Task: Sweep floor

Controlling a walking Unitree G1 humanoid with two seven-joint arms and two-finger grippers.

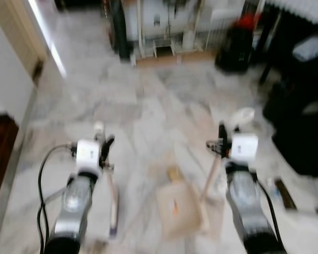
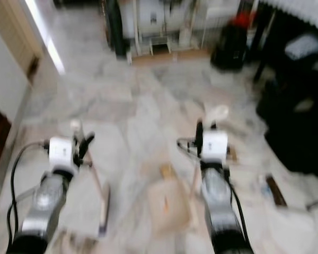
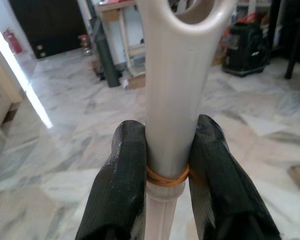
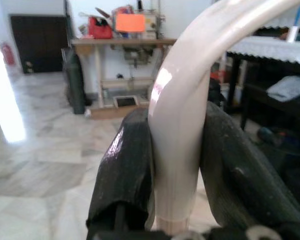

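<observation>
Floor [image 1: 148, 100]: pale marble.
Left gripper [image 3: 166, 165]: clamped on broom handle [image 3: 177, 90].
Right gripper [image 4: 176, 165]: clamped on dustpan handle [image 4: 182, 100].
Dustpan [image 1: 179, 209]: near, between arms.

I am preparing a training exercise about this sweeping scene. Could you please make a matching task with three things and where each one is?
Things:
1. broom handle
2. dustpan handle
3. dustpan

Places:
a. on the marble floor between the two arms
b. clamped in the left gripper
c. clamped in the right gripper

Pairs: 1-b, 2-c, 3-a
</observation>
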